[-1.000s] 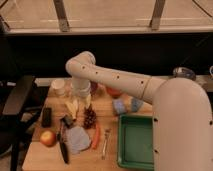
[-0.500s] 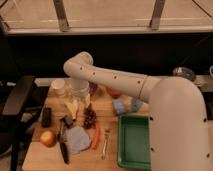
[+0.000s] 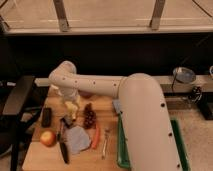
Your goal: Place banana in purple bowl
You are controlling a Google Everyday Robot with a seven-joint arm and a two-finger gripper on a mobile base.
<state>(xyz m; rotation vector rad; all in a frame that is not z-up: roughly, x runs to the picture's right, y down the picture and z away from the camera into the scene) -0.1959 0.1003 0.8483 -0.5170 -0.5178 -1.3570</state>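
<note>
Arm swung left, claw (image 3: 69, 101) down at banana (image 3: 72, 109), grip can't tell, grapes (image 3: 89, 117) & carrot (image 3: 95, 138) beside

One view only – it looks from high up behind the arm (image 3: 145, 120), facing forward and down onto the wooden table (image 3: 37, 156) with the window (image 3: 105, 12) beyond. Mid-range; the arm fills the right foreground – gripper (image 3: 70, 106) hangs left of centre over the table.

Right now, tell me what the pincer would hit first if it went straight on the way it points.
The pincer points downward over the wooden board. First in its line looks to be the pale banana, left of the grape bunch, though depth is unclear.
</note>
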